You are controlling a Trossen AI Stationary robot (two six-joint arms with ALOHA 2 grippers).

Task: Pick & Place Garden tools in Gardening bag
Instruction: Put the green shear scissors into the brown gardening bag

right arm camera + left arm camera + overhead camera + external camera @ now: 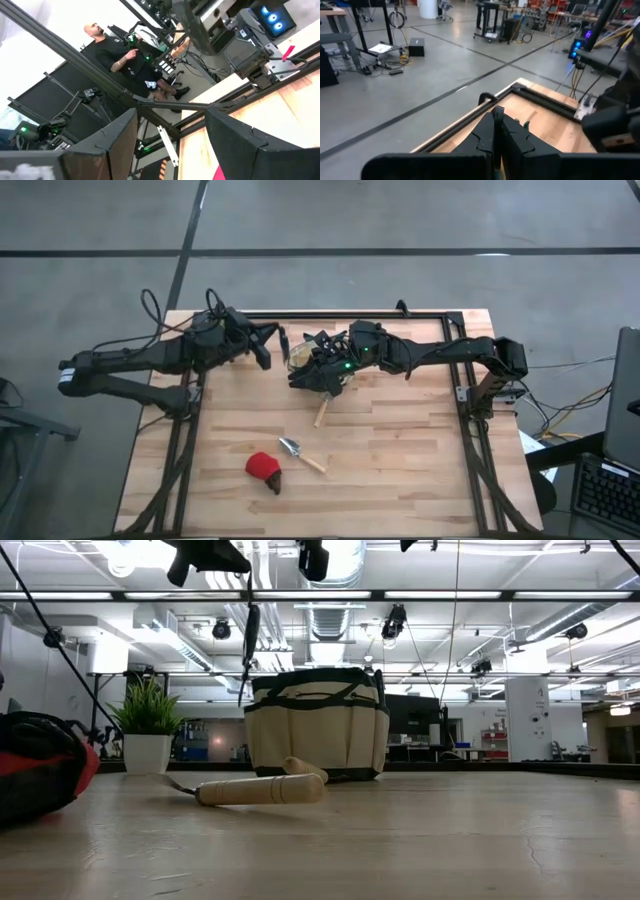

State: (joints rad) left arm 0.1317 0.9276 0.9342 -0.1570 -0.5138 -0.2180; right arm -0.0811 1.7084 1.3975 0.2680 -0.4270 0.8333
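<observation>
The tan gardening bag (315,730) stands upright on the table. In the high view my right arm mostly covers the gardening bag (296,360). My right gripper (308,360) hovers open above it, and nothing lies between its fingers (120,140). My left gripper (268,350) is shut on a dark pruner (249,645), high beside the bag's rim. One wooden-handled trowel (300,452) lies on its side in the middle of the table. A second wooden handle (322,415) rests by the bag. The red, dark-tipped item (265,470) sits near the front. My left gripper holds the pruner by its upper end (250,610), coming at it about level from the table's left. The pruner hangs straight down below the fingers (495,125), clear of the table and next to the bag's top edge. The fingers themselves hide the place of contact.
A black metal frame (340,313) runs along the table's far and side edges. A small potted plant (148,730) shows at the far side in the low view. A person (120,57) stands in the room beyond. Bare wood lies at the table's right and near right.
</observation>
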